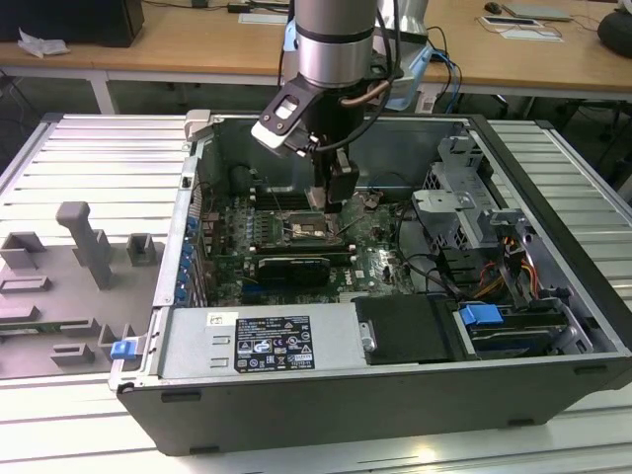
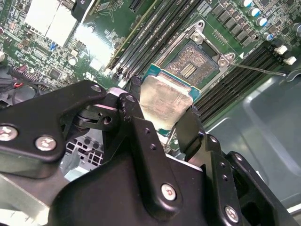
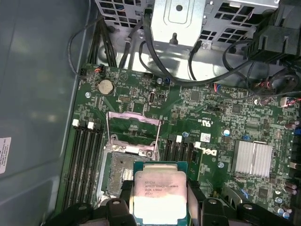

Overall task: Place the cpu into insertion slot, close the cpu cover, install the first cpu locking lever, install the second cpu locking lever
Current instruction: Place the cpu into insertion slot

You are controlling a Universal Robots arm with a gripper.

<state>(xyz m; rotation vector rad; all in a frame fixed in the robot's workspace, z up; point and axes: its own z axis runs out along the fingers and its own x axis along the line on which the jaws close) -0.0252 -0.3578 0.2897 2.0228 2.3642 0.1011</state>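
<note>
Open computer case [image 1: 553, 296] lies on its side on a ribbed metal tabletop [image 1: 89, 158]. The arm reaches down into it over the motherboard [image 1: 380, 262].

End effector [image 1: 334, 193] is clamped on the cpu [image 3: 157, 190]. In the first wrist view a black finger [image 3: 123, 192] presses one edge, with the opposite finger on the other edge. In the second wrist view the same grip shows, end effector [image 2: 162, 110] closed on the cpu [image 2: 164, 100], silvery top facing up.

The cpu is held above the insertion slot [image 3: 118, 168] and not seated. In the first wrist view it overlaps one side of the slot, and the rest of the slot's contact field is bare. In the second wrist view the insertion slot [image 2: 192, 66] lies just beyond the chip.

Cpu cover [image 3: 133, 115] stands swung open at the far side of the slot, with the green board visible through its window. A thin locking lever [image 2: 258, 69] juts out beside the socket, unlatched.

Memory slots [image 3: 84, 160] run along both sides of the socket. A coin cell [image 3: 105, 86] sits near the board's edge, and a finned heatsink [image 3: 254, 157] sits well apart from the slot. A grey fixture tray [image 1: 69, 286] rests on the tabletop at the exterior view's left, outside the case.
</note>
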